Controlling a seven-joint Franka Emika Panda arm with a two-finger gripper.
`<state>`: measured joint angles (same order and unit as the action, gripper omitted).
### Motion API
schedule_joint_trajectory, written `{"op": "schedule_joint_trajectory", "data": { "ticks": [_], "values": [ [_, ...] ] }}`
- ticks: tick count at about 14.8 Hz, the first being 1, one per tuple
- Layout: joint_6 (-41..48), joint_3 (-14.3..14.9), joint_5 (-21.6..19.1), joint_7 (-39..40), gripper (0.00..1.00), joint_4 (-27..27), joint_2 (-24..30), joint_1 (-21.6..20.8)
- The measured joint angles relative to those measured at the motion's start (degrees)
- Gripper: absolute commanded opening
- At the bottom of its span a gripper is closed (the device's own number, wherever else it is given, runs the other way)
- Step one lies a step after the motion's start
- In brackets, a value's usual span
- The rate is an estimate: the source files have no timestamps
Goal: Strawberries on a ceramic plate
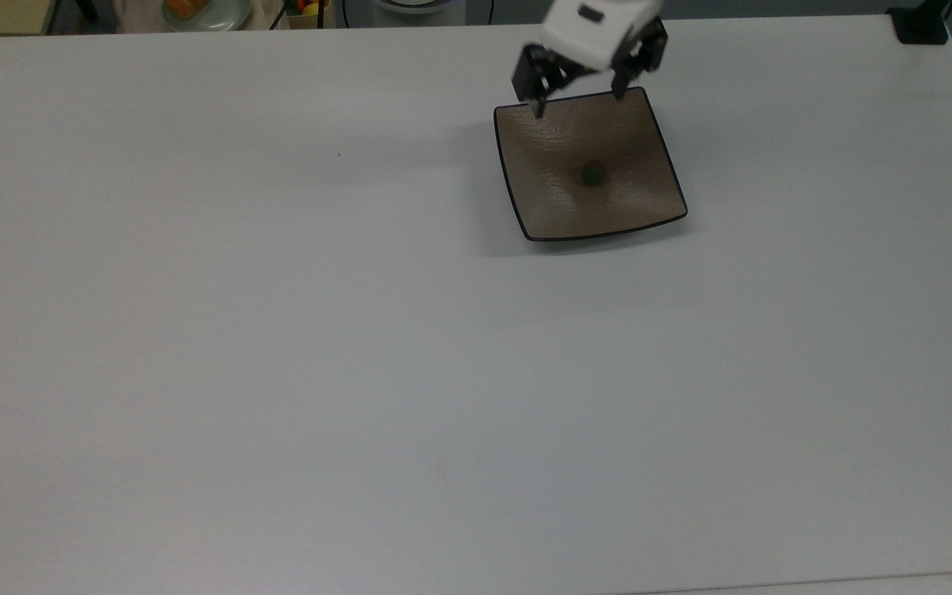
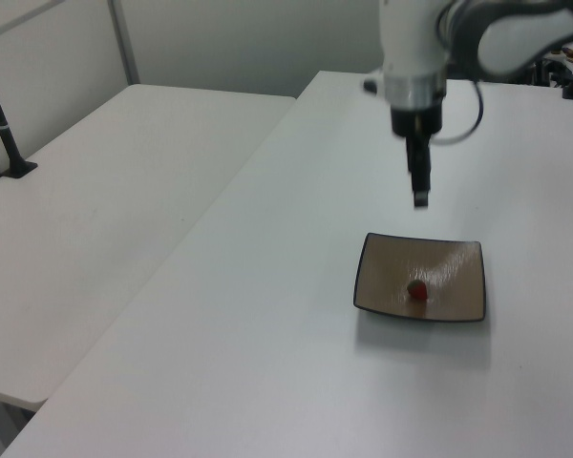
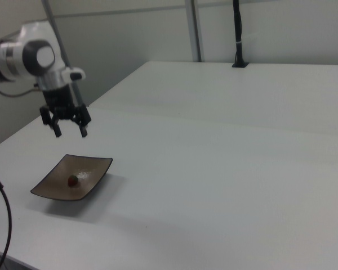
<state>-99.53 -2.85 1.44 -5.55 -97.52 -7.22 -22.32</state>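
Top view, pincer: the pincer (image 1: 579, 92) is hanging above the far edge of the ceramic plate (image 1: 550, 211) with its two fingers spread wide; it is holding nothing and touching nothing.
Right view, pincer: the pincer (image 3: 69, 130) is sitting well clear of the plate (image 3: 93, 171), both dark fingers (image 3: 83, 129) pointing down and standing apart.
Left view, pincer: the pincer (image 2: 419, 196) is showing edge-on here, above the plate's (image 2: 454, 258) far side.
Strawberry: the strawberry (image 1: 593, 174) is lying near the middle of the plate, resting on the glaze; it is showing red in the left view (image 2: 416, 289) and the right view (image 3: 72, 180).
Plate: it is sitting on the white tabletop (image 1: 360, 372), toward the top view's upper right.
Writing: none is legible.
Surroundings: a black post (image 3: 237, 34) is standing at the far edge in the right view; a dish with something orange (image 1: 203, 10) is lying beyond the tabletop's far edge in the top view.
Obstructions: nothing is covering the strawberry.
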Motion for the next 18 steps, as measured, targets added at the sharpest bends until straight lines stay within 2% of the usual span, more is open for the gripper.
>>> {"op": "schedule_joint_trajectory", "data": {
  "ticks": [4,6,8,11,18],
  "values": [
    [6.9,3.9,0.2,-0.1,1.00,2.1,6.5,3.2],
    [8.1,4.7,0.2,-0.1,1.00,2.1,8.5,5.7],
    [8.2,4.8,0.1,-0.1,1.00,2.1,9.5,9.3],
    [7.3,4.9,0.0,0.2,1.00,1.9,9.4,12.5],
    [-2.9,4.1,0.0,0.7,1.00,-0.3,8.2,12.9]
  ]
}}
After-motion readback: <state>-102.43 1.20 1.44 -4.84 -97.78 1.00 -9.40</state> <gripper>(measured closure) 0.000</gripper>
